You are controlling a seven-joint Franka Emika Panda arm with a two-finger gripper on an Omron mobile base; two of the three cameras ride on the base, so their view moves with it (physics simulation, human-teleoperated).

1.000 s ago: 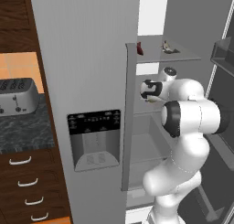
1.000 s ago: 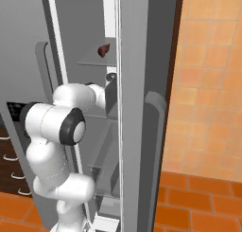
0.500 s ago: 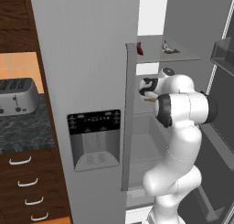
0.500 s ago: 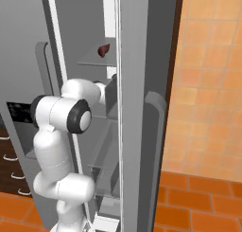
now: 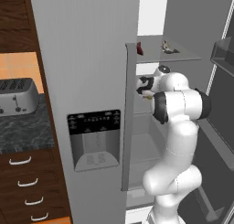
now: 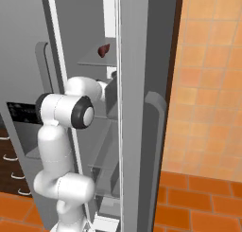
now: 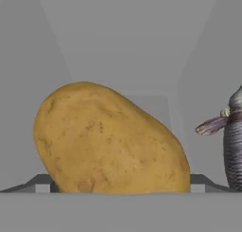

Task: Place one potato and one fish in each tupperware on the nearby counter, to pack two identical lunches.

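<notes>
1. End effector (image 5: 145, 87) is inside the fridge (image 5: 87, 58), at the middle shelf, jaws spread wide, holding nothing. In the hand view its tips flank the potato (image 7: 109, 140), one at each lower side.
2. Potato lies right in front of the end effector, between the jaws, resting on the shelf. It looks broad and rounded.
3. Risk: closing off-centre on that curved skin could squirt the potato out sideways or push it deeper along the shelf.
4. Fish (image 7: 230, 142) lies just right of the potato, apart from it, side fin pointing at it. Risk: the jaw on that side may clip the fin and drag the fish along.
5. Farther off, left of the fridge, a toaster (image 5: 17, 96) sits on the counter (image 5: 25, 131).
</notes>
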